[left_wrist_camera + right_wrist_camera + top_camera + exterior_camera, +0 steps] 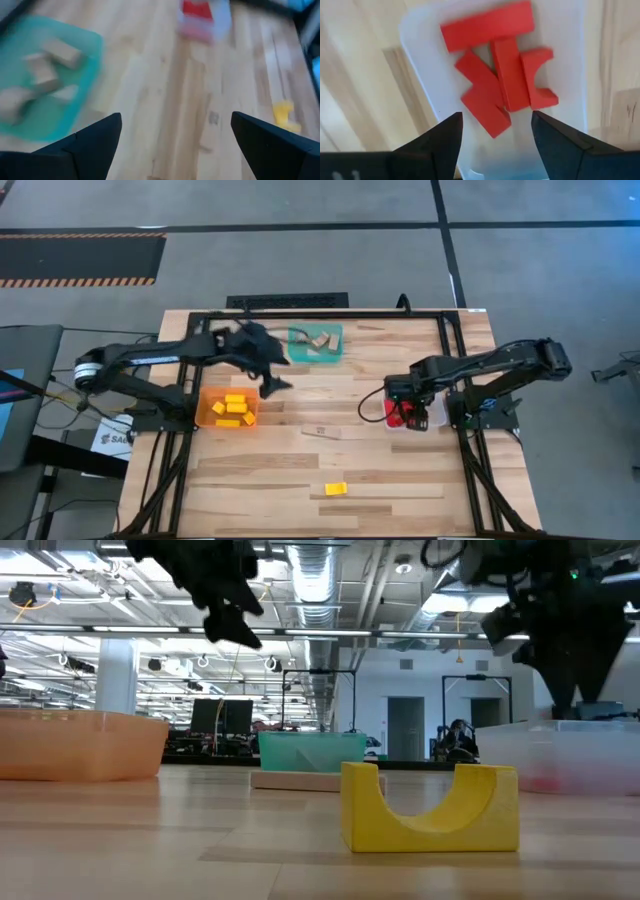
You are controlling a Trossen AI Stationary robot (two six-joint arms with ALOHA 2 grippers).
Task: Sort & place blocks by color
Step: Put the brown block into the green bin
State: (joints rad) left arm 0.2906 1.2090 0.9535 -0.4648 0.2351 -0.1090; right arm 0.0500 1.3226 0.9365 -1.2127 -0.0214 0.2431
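Five red blocks (502, 75) lie in the clear bin (565, 145) at the right of the high view, directly under the right hand (405, 412), whose fingers stand apart and empty above them. A yellow arch block (335, 489) sits alone on the tabletop (400, 510) at lower centre and a flat tan block (322, 431) at centre. Both lie well apart from the left hand (272, 383), which hangs spread and empty between the orange bin (205, 418) of yellow blocks (232, 408) and the teal bin (300, 352) of tan blocks (320, 340).
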